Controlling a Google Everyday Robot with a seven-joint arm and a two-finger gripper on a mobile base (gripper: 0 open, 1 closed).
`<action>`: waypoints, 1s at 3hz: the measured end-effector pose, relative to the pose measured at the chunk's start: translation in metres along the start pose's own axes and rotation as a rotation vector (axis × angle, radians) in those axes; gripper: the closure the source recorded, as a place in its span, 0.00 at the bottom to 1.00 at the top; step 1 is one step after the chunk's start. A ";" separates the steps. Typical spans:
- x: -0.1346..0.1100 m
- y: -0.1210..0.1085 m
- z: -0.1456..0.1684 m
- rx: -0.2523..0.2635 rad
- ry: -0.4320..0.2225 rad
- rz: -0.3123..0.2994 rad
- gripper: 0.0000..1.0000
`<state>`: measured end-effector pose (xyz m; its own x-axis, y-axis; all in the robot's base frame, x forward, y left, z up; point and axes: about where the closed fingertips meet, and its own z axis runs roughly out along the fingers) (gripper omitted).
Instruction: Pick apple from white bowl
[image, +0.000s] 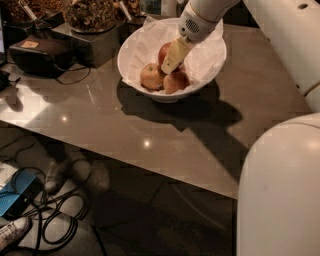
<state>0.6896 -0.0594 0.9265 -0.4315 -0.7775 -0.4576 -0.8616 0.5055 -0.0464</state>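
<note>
Apple (164, 51) in white bowl (165, 96), gripper (166, 68) just beside it

No legible text, brand or number anywhere. Tan patch (30, 44) on dark box (42, 59), far left, possibly label, unreadable. Also present: gripper (168, 66), down in white bowl (125, 67), far centre.
</note>
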 end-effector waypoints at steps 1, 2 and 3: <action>0.000 0.000 0.000 0.000 0.000 0.000 0.58; 0.000 0.000 0.000 0.000 0.000 0.000 0.82; -0.004 0.004 -0.006 0.007 -0.016 -0.016 1.00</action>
<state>0.6858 -0.0567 0.9336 -0.4132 -0.7796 -0.4707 -0.8665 0.4955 -0.0600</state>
